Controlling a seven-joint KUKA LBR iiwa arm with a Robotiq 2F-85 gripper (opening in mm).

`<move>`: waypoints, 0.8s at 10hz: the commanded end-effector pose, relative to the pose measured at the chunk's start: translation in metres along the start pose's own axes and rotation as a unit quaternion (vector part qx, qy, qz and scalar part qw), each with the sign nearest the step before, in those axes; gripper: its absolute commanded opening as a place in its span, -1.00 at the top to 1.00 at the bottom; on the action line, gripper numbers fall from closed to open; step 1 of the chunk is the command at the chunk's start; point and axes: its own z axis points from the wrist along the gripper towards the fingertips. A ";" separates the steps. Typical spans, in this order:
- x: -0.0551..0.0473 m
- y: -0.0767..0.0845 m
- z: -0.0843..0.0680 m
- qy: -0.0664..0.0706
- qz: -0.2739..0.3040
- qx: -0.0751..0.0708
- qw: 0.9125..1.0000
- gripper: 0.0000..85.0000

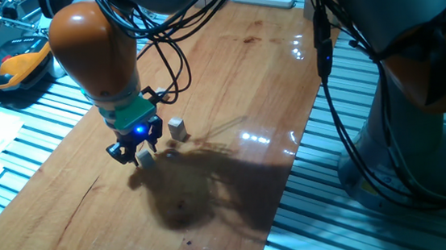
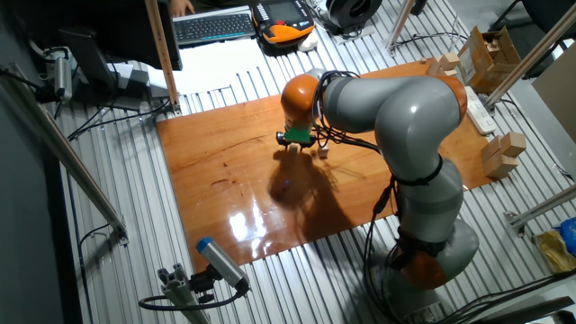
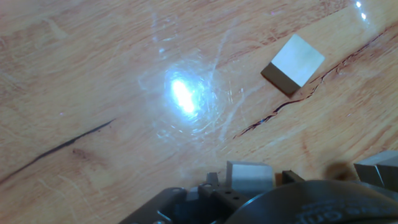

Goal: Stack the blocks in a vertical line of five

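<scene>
the gripper (image 1: 137, 151) hangs low over the wooden table (image 1: 227, 84), fingers pointing down, and a small pale block (image 1: 146, 157) sits right at its fingertips — in the fixed view from the table's side it looks to be between or just under them. whether the jaws are clamped on that block or merely standing around it i cannot tell; the fingers are dark, small and partly lost in their own shadow. in the hand view a pale cube face (image 3: 249, 177) shows at the bottom edge, close against the gripper body, which fits a block sitting in or at the jaws, and the dark fingertips themselves are visible there on either side of it.

a stack of two blocks stands on the table just beside the gripper, towards the robot's base — near, not touching. the hand view shows a loose cube (image 3: 293, 63) lying up and to the right of the jaws, turned corner-on to them, and a further one (image 3: 377, 169) cut off at the right edge.

so at most three or four cubes can be counted; the rest are hidden or out of frame, and only a stack of two is visible. the other fixed view is too distant — only one pale speck (image 2: 321, 151) shows beside the hand
</scene>
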 end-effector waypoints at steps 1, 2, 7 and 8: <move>0.000 0.000 0.000 0.004 0.003 -0.004 1.000 -0.20; 0.000 0.000 0.000 0.008 0.003 -0.005 1.000 -0.20; 0.001 0.000 0.001 0.029 0.007 -0.011 0.999 -0.20; 0.001 0.000 0.001 0.030 0.008 -0.012 0.999 -0.20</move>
